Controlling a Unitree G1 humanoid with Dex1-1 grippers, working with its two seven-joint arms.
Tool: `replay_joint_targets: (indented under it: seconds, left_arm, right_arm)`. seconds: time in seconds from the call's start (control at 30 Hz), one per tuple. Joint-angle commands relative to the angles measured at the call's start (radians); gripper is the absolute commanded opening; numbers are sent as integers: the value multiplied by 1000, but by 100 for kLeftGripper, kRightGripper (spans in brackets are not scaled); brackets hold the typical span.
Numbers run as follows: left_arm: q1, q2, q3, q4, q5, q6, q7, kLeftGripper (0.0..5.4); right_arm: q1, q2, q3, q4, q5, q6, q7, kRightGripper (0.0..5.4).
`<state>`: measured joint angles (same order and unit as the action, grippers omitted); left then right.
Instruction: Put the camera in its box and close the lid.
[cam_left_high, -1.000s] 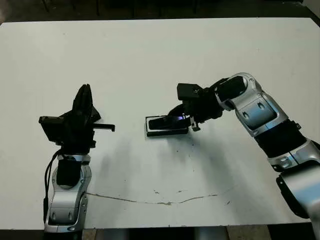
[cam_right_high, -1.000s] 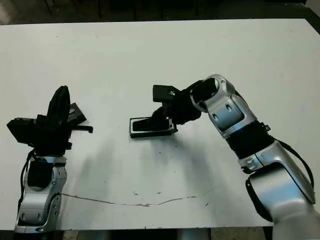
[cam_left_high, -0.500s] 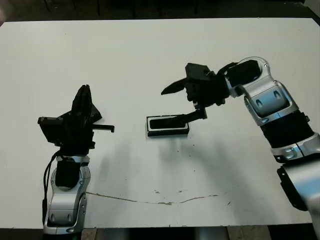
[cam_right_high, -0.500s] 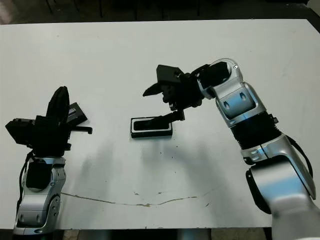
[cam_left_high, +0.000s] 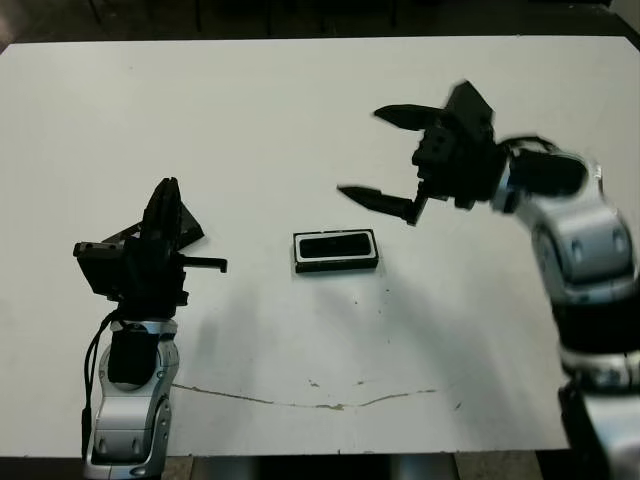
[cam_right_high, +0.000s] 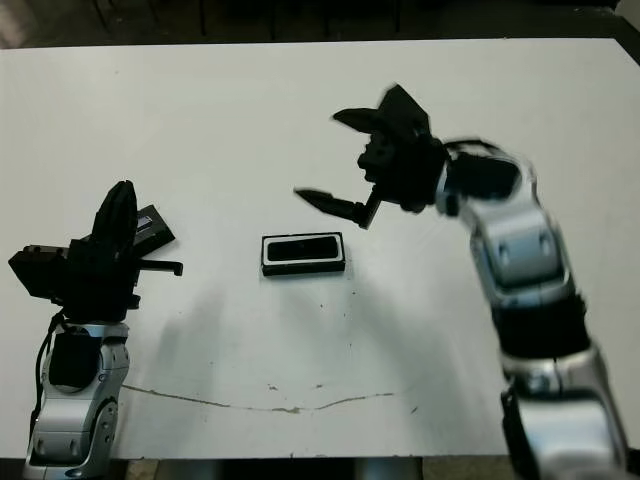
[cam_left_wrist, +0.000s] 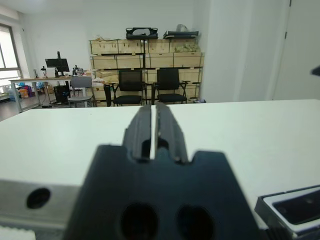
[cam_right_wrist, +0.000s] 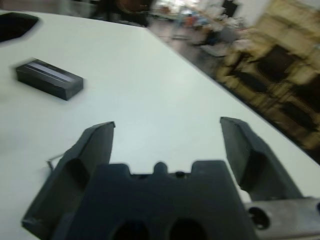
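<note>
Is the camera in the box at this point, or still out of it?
In. The camera lies flat inside the box, the white lining showing as a rim around it. The right gripper is open and clear above it.

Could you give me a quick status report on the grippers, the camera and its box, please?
Right gripper open, empty, raised beyond the box. Left gripper shut, empty. Camera lies in the box; lid off, beside the left gripper. Nothing in the way.

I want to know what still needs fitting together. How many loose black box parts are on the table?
2. The box sits mid-table with the camera lying inside it. The lid lies toward the robot's left, partly hidden behind the left gripper. Nothing else shows.
</note>
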<state>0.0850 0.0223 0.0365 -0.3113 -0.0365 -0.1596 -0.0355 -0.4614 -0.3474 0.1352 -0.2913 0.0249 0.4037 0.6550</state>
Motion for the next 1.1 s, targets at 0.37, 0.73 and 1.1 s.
replay_joint_targets:
  seconds: [0.37,0.73,1.1]
  left_arm:
    - [38,1,-10,-38,12,28,7,0]
    - [26,0,-17,-26,7,23,4,0]
    - [23,2,-16,-38,4,30,3,0]
  right_arm:
    - [156,-12,192,6,-240,-222,-129,228]
    - [103,7,282,130,-379,-235,-157,29]
    - [136,-39,336,181,-434,-270,-114,1]
